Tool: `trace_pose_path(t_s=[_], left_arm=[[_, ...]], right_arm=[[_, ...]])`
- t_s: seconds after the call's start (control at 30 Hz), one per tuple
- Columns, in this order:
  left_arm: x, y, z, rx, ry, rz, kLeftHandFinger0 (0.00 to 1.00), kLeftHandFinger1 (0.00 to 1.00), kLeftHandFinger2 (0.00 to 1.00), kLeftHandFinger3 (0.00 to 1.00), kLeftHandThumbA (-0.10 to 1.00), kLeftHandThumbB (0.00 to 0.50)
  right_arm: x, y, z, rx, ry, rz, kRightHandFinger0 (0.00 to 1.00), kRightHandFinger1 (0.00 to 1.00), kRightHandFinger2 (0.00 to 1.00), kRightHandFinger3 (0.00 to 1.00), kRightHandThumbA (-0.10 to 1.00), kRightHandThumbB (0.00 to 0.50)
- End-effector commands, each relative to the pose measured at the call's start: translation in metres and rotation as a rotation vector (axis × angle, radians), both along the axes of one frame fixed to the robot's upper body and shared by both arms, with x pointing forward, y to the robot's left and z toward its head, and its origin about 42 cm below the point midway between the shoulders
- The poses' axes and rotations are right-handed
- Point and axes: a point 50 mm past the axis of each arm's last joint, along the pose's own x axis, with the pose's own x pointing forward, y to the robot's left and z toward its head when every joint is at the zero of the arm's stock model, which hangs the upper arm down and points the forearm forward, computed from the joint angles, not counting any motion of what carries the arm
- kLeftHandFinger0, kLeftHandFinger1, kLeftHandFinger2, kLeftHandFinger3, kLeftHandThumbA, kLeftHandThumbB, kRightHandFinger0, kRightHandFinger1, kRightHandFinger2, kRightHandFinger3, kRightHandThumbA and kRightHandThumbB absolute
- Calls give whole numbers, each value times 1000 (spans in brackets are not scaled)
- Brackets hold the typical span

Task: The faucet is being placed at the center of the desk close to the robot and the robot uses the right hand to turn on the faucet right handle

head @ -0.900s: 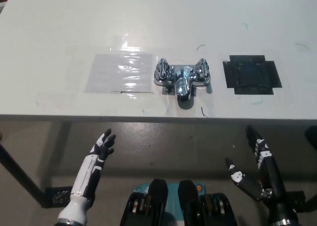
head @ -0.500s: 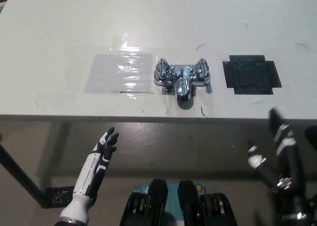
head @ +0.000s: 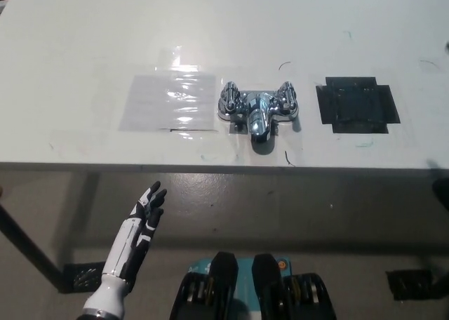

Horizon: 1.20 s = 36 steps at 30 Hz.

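A chrome faucet (head: 257, 108) stands near the front edge of the white desk (head: 84, 46), at its middle. It has a left handle (head: 230, 97), a right handle (head: 286, 98) and a spout pointing toward me. My white left hand (head: 145, 211) rests below the desk's front edge at the lower left, open, fingers spread. My black right hand is out of the picture. Nothing touches the faucet.
A clear shiny plastic sheet (head: 170, 102) lies flat just left of the faucet. A black taped square (head: 356, 105) lies to its right. The desk's front edge (head: 224, 167) runs across the picture, with grey floor (head: 280, 215) below it.
My right hand rose at the lower right, drifted rightward, and has left the picture. The left hand barely shifted. The faucet has not moved.
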Motion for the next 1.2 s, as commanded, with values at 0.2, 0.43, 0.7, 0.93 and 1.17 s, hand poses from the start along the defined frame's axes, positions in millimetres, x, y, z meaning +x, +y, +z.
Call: trace_pose_path(t_s=[0.2,0.43,0.7,0.93,1.17], left_arm=[[1,0,12,4,-54,-15,1000,1000,1000,1000,941,14],[2,1,12,-5,-47,-16,1000,1000,1000,1000,924,18],[-1,1,9,5,-45,-16,1000,1000,1000,1000,965,19],[0,2,7,13,-49,-11,1000,1000,1000,1000,986,17],[-4,0,5,10,-45,-17,1000,1000,1000,1000,988,2]], right_arm=[[101,25,200,-463,335,46,1000,1000,1000,1000,1000,237],[146,81,208,-654,572,134,1000,1000,1000,1000,925,236],[178,135,194,-808,767,136,1000,1000,1000,1000,983,243],[201,168,165,-840,857,52,1000,1000,1000,1000,995,265],[218,181,122,-846,964,18,1000,1000,1000,1000,1000,292]])
